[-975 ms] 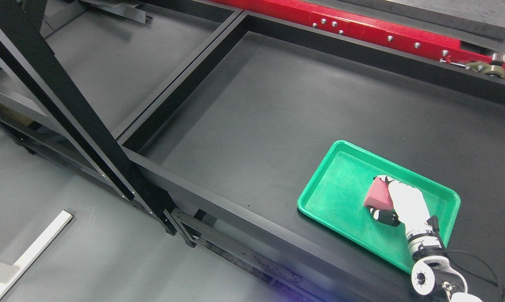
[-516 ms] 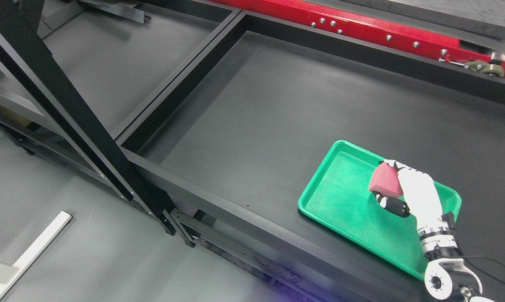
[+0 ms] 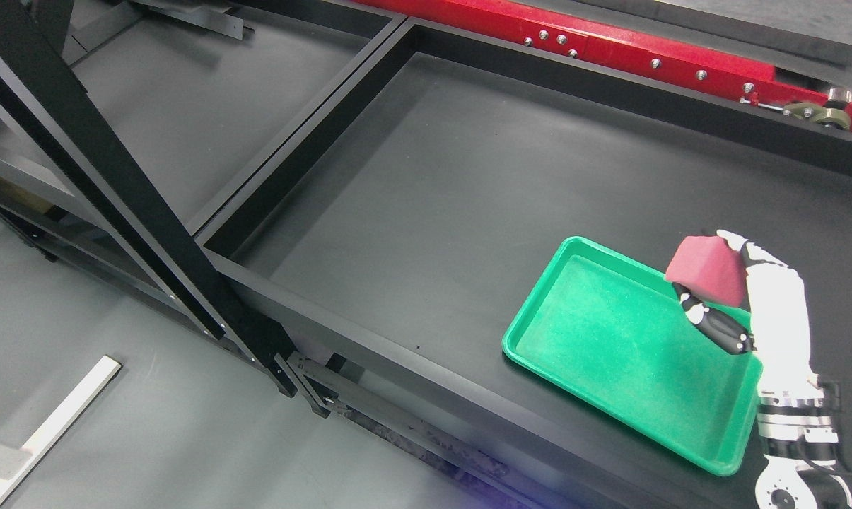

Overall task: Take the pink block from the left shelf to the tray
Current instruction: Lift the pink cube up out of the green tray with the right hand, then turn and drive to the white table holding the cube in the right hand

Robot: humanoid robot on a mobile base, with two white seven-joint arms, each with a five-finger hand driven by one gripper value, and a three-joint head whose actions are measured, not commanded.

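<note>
My right hand [image 3: 715,283] comes in from the lower right and is shut on the pink block [image 3: 705,269]. It holds the block in the air above the far right part of the green tray [image 3: 595,339]. The tray lies on the black table near its front edge and has nothing in it. White fingers wrap the block from above and the black-tipped thumb [image 3: 712,325] presses from below. The left arm does not show.
The black table [image 3: 468,184] has a raised rim all round. A red rail [image 3: 645,56] runs along its far side. A black shelf frame [image 3: 114,184] stands at the left, with grey floor and a white strip [image 3: 51,424] below.
My right hand has lifted the pink block up off the tray and carried it up and to the right. The tray has stayed in place.
</note>
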